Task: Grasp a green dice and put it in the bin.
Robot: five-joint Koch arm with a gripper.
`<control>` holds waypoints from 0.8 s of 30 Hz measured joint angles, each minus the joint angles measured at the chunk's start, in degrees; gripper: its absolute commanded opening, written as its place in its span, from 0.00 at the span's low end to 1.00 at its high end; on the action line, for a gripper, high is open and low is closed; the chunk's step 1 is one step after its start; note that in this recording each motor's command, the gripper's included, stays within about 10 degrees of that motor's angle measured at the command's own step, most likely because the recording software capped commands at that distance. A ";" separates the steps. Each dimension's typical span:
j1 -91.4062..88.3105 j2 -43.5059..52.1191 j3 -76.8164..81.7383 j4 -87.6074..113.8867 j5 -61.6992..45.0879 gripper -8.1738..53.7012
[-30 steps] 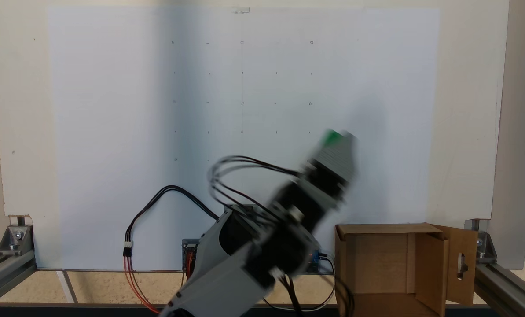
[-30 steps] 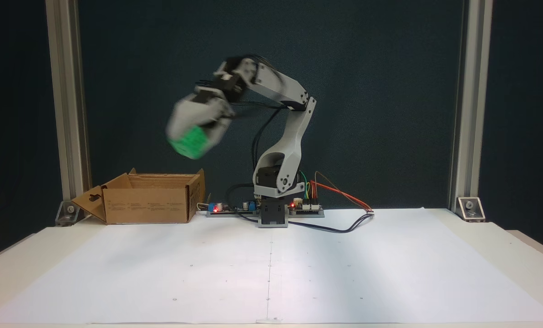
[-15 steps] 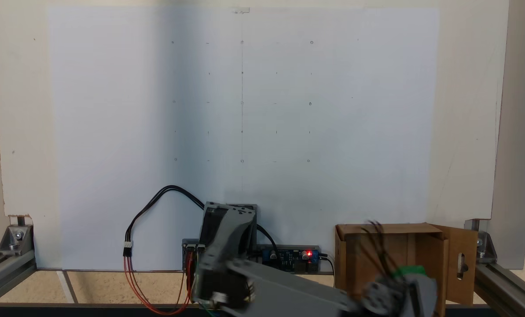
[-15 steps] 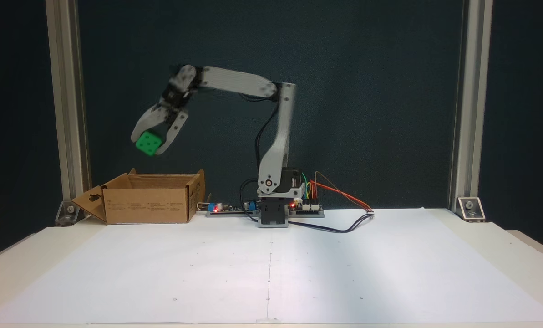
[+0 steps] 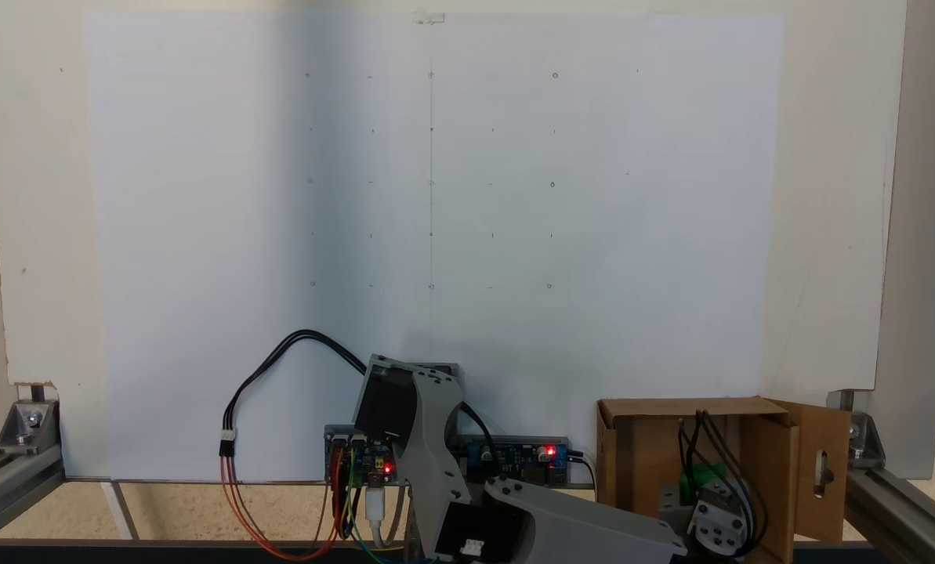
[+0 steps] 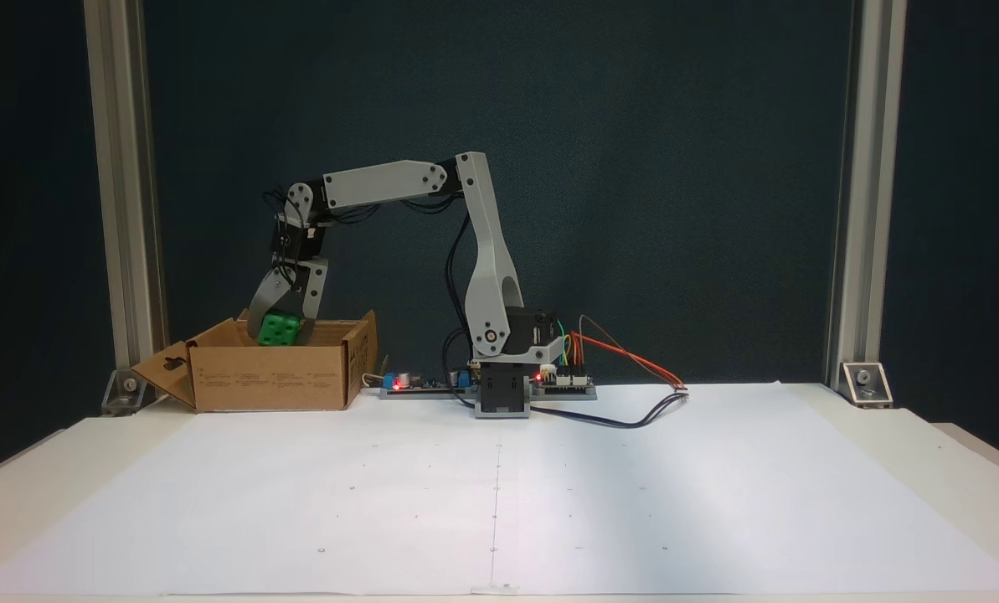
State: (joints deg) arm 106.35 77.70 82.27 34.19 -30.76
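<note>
small bright green plastic dice (image 6: 280, 329): lower edge hidden behind the near wall of the brown cardboard bin (image 6: 273, 377); seen from above (image 5: 701, 475), mostly covered by the wrist and black cables
tool (image 6: 279, 337): fingertips dip behind the bin's rim
bin floor: partly visible in the view from above
arm: lower part cut off by the bottom edge in the view from above
bin print: too small to read

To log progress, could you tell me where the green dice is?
Left in a fixed view, the green dice sits between the gripper's fingers, at the bin's rim.

Illegibly small print on bin (image 6: 273, 378).
</note>
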 measured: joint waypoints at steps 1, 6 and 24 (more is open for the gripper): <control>-0.09 0.00 0.00 -0.09 0.00 0.32; -0.35 0.00 0.00 -1.05 -0.18 0.69; -23.91 18.98 -10.72 -3.78 22.85 0.84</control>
State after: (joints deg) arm 82.44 96.68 71.54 30.41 -7.91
